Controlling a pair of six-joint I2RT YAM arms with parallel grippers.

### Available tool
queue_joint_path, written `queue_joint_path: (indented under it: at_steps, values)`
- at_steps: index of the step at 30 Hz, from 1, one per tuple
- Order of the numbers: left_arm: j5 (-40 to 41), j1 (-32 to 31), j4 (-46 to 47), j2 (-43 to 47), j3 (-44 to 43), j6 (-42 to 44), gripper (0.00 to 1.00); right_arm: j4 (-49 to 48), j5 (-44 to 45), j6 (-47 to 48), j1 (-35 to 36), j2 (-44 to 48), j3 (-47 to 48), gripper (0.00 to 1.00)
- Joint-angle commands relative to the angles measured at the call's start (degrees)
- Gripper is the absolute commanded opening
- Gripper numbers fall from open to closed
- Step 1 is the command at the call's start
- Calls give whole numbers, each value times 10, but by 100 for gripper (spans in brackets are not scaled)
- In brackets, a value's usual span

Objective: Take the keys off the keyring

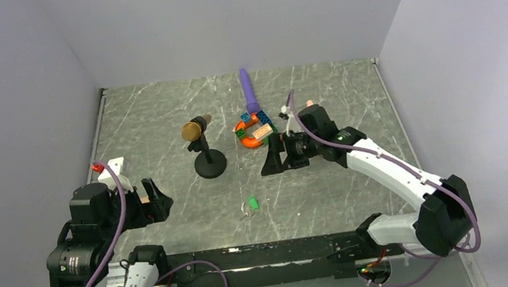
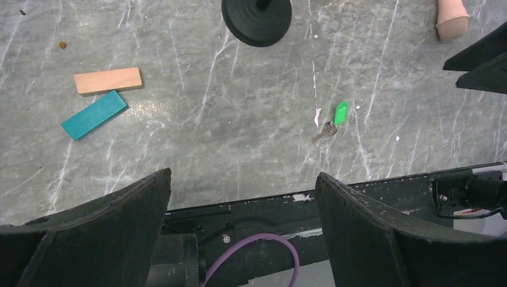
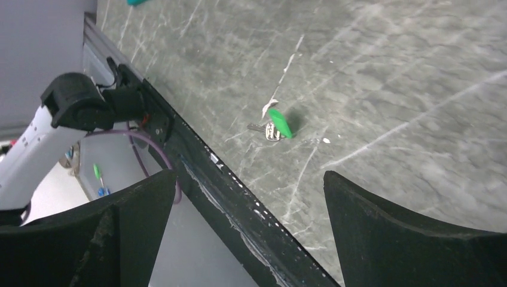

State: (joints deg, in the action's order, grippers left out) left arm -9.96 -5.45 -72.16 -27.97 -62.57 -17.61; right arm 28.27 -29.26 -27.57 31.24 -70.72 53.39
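Spread wide and gripping nothing at the left tool [image 2: 242,176], high over the near edge of the worktop [image 2: 239,107]. Ahead of its fingers [image 2: 107,233] and off toward the right-hand one: the green key [image 2: 341,112], flat on the stone, with the keyring [image 2: 326,130] touching its nearer end. Too small to tell whether threaded through or merely lying against. Ahead and off to the left: a wooden block [image 2: 108,81] and a teal block [image 2: 94,115], close together at one corner. Farther out, almost straight ahead: a black stand base [image 2: 257,21].

Spread wide and empty likewise at the right tool [image 3: 248,176], tilted down toward the worktop's near edge. Beyond its fingertips [image 3: 370,221], about midway between them and apart from both: the same green key and keyring, flat on the stone. From above, well apart from either tool, roughly between the two.
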Motion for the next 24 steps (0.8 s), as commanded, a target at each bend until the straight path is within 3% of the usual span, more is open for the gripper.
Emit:
queue_joint_path:
  at_steps: [1, 10, 24]
  values:
    - [-10, -3, 17, 0, 0, 11, 94, -55, -22, 42, 35, -37, 7, 95]
    - [-19, -6, 27, 1, 4, 13, 94, -56, -2, 110, 100, -178, 32, 82]
    - [3, -11, 21, -2, -11, 23, 93, -93, -16, 134, 125, -290, 74, 70]
